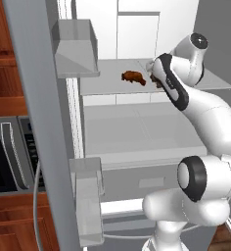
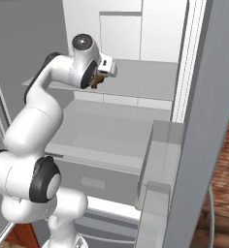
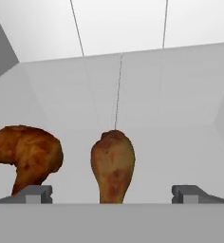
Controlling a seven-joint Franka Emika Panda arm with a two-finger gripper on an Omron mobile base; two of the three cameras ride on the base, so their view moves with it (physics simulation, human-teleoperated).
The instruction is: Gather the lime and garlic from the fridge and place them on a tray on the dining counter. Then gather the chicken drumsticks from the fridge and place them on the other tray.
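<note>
On the upper glass shelf of the open fridge, well inside: both chicken drumsticks, side by side, just apart.

Seen from the hand: gripper spread as wide as it goes, holding nothing, one dark tip at each side of the lower edge. Dead centre between those tips: the near drumstick, not yet touched by either. Long axis pointing away from the hand, narrow end nearest, thick end farther back toward the white rear wall. Crosses the line between the tips squarely, so probably needs only a straight push forward and a squeeze across the slim part, no turn of the wrist.

Off to that view's left: the second drumstick, bulkier, curled, its lower end just above the left tip. Risk, as a judgement: brushing it on the way in.

From the left base camera: arm reaching up over the shelf, forearm covering the hand and most of the near drumstick; second drumstick plain to see, out in the open toward the left door.

From the right base camera: hand above the shelf, higher than its front edge, a sliver of brown just below it; tips hidden.

Gives the alignment only from the hand camera; gives the height over the shelf from the base cameras.
</note>
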